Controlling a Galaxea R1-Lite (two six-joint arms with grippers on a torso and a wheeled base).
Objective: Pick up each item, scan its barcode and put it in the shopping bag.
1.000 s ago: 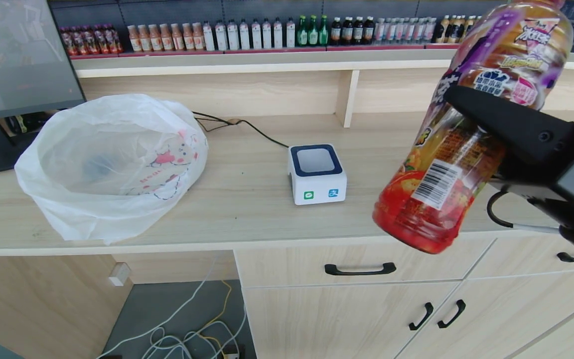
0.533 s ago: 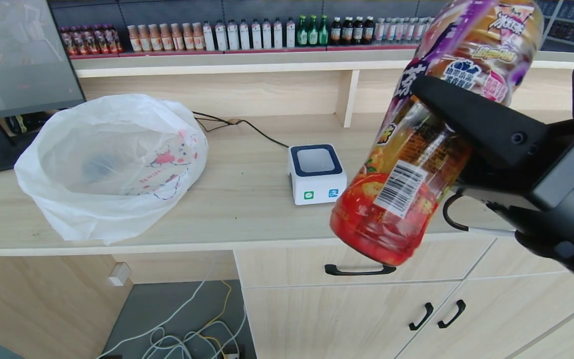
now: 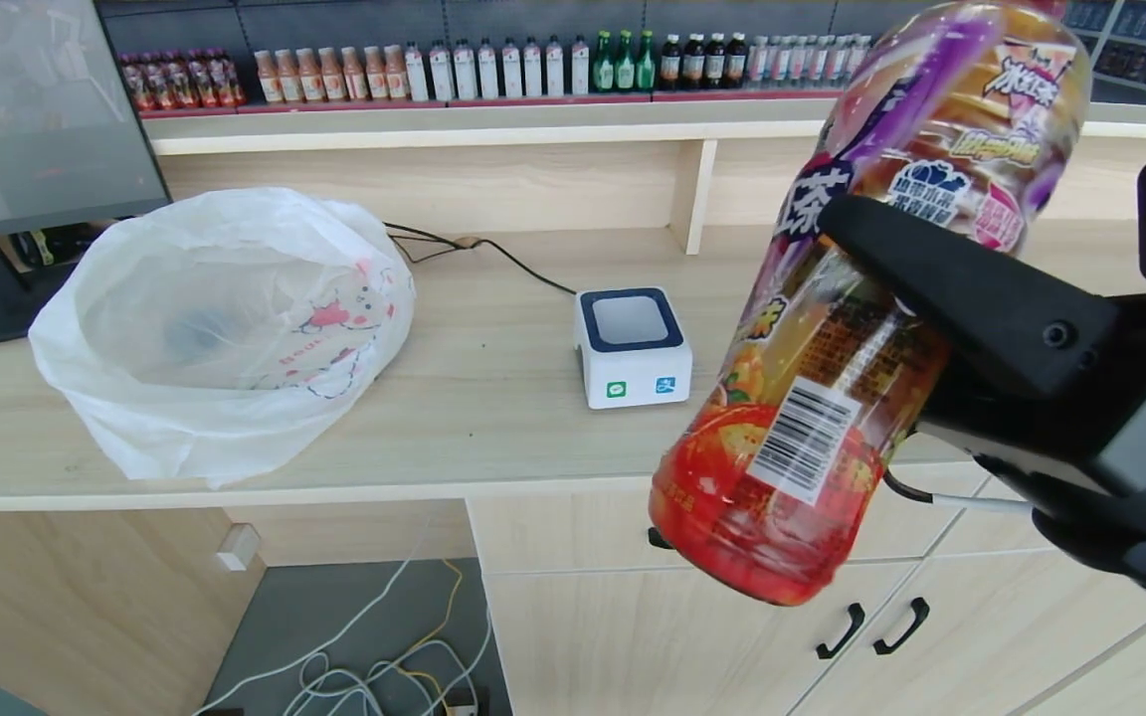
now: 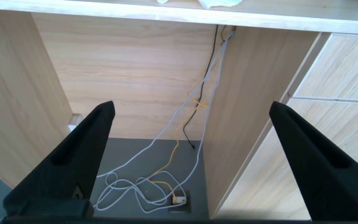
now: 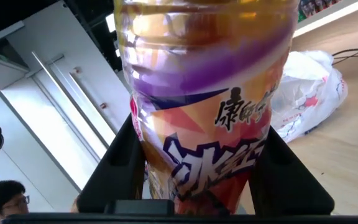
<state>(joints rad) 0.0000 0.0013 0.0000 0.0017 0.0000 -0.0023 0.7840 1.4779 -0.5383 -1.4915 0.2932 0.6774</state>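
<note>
Plastic drink bottle with a purple-and-orange label [image 3: 802,447] hangs tilted in the air before the counter's front edge, barcode toward the head camera, pinched at mid-body by the right gripper [image 3: 866,338]. The left gripper [image 4: 194,155] sits below counter level, jaws spread and holding nothing. On the light wooden counter [image 3: 493,408] stand a white cube scanner [image 3: 632,346] and, farther left, an open white plastic shopping bag [image 3: 220,328].

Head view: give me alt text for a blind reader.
The right end effector holds a tilted drink bottle, barcode facing the camera. Behind it, a wooden counter carries a barcode scanner and an open plastic shopping bag.
</note>
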